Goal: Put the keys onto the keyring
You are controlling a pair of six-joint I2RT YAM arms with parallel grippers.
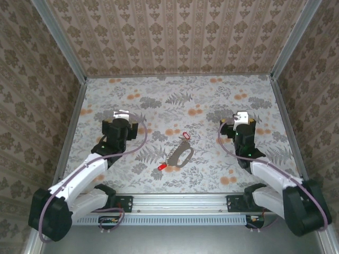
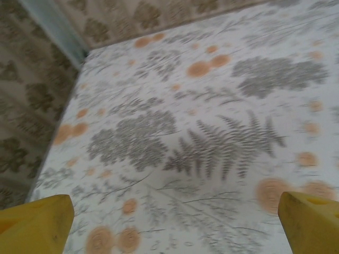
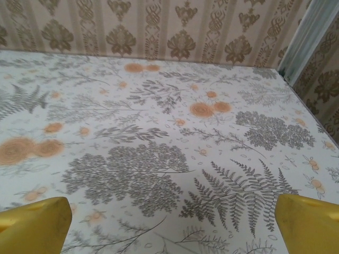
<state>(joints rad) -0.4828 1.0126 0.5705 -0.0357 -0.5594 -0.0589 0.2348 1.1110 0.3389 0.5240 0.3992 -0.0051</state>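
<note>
Left tool (image 1: 122, 115) and right tool (image 1: 242, 117) are both spread wide holding nothing, either side of the keyring (image 1: 181, 155) lying mid-tabletop (image 1: 212, 100), one red key (image 1: 185, 135) just past its far end, the other key (image 1: 162, 167) at its near-left end.

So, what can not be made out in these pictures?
- Top view: whether the upper red key or the lower red key is threaded on the keyring; too small.
- Left wrist view: fine table pattern; blurred.
- Right wrist view: most of the right gripper; cut off by the bottom edge.
</note>
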